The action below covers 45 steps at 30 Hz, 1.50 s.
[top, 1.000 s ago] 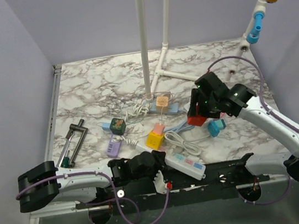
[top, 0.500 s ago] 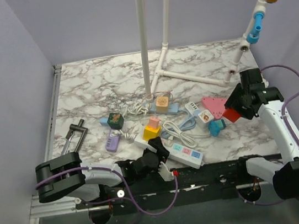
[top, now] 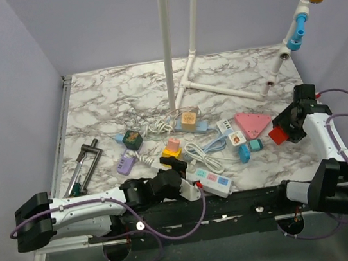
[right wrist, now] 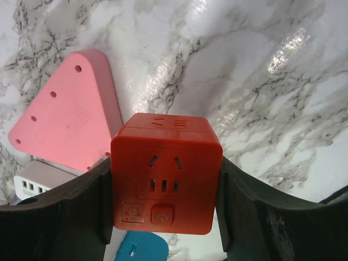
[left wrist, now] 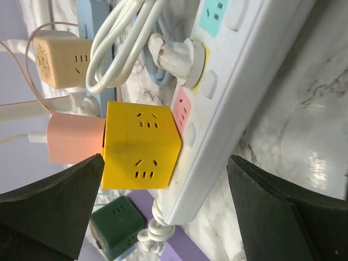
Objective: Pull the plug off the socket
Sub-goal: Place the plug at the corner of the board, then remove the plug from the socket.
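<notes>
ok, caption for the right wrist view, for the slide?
Right gripper clamped on a red cube socket over the marble table, a pink triangular adapter lying nearby.

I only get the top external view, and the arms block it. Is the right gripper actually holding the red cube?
Observer: Yes, the right gripper is shut on the red socket cube, a finger on each side.
Operator: And the left?
Observer: The left gripper is open, fingers wide on either side of the yellow cube.
Operator: Cube unplugged?
Observer: No gap shows: it sits against the white power strip, at its pink outlet.
</notes>
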{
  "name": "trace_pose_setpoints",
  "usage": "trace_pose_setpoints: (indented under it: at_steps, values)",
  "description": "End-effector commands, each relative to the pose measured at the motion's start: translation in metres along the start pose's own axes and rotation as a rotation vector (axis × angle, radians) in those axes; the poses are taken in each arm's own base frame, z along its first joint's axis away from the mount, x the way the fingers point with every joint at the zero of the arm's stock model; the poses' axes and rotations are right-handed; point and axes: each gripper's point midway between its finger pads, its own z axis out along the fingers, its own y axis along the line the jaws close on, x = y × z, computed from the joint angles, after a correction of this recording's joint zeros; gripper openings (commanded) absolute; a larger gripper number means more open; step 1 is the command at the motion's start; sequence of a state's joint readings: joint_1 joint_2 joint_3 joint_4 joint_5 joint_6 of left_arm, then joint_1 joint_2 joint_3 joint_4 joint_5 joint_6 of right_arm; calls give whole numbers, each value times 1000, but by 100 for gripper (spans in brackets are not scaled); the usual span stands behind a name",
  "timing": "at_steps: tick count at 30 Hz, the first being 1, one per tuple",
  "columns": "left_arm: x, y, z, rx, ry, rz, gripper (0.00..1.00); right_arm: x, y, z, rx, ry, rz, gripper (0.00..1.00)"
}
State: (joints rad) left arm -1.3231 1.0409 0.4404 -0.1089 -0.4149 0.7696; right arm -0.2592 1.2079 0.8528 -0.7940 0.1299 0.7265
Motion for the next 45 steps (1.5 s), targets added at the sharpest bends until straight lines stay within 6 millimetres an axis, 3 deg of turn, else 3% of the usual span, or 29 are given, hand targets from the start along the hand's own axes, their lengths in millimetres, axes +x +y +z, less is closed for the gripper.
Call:
trace_pose_setpoints:
  at_steps: [1,5,8,13,17,20,24,26,30,34,36,39,45]
  values:
    - [-9,-40,-32,292,-34,-147,98,-10,14,7,-45,-22,34,63]
    - [-52,-40,-67,400,-300,-125,99,-7,13,5,-67,-34,41,78]
    - [-69,-21,-82,335,-427,-114,98,-8,11,4,-64,-44,32,86]
    - [-69,18,-84,206,-403,-247,99,-19,10,-9,-53,-88,17,93]
    - [-59,52,-87,224,-370,-497,99,-40,24,-48,-148,-187,-6,99]
    - [-43,76,-83,187,-338,-613,98,-29,49,-77,-239,-225,-65,100]
    - [-14,90,-79,122,-331,-678,98,17,95,-110,-309,-251,-210,100]
    - [-6,87,-81,117,-361,-676,98,36,114,-122,-331,-259,-288,100]
    - [3,61,-80,148,-391,-565,98,79,152,-144,-364,-277,-483,100]
    - [10,42,-72,173,-396,-506,98,126,175,-170,-424,-304,-646,100]
    - [11,34,-69,197,-397,-493,98,151,175,-177,-449,-286,-709,100]
    - [13,26,-66,213,-401,-467,98,189,158,-179,-435,-254,-769,97]
    - [24,13,-68,185,-389,-339,98,279,124,-166,-438,-128,-846,85]
